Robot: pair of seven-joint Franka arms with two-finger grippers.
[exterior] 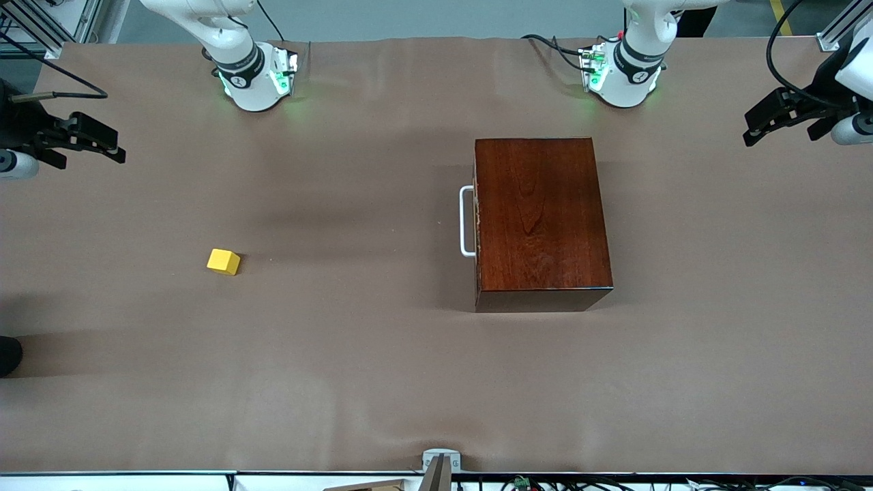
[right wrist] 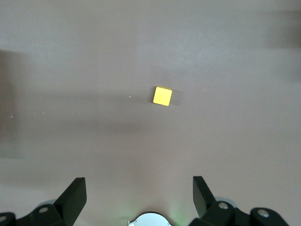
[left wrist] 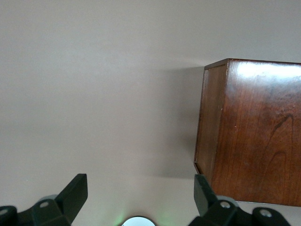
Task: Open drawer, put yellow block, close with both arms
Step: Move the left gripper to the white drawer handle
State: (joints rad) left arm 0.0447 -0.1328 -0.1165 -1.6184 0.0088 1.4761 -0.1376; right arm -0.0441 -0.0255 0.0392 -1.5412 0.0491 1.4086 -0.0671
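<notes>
— Jaws of both arms spread wide and empty: right gripper up over bare brown table at the right arm's end, left gripper up over the table at the left arm's end. Both waiting.

— Nearest the front camera?

— Glossy dark mahogany box, standing toward the left arm's end. Shut flush, with the drawer front's white U-shaped bar handle facing the right arm's end.

— And the small bright yellow cube?

— Flat on the table toward the right arm's end, well apart from the box, about level with the lower end of the handle. Seen in the right wrist view between the open fingers, untouched.

— Farther back?

— Two white round bases lit green, along the table's top edge.
</notes>
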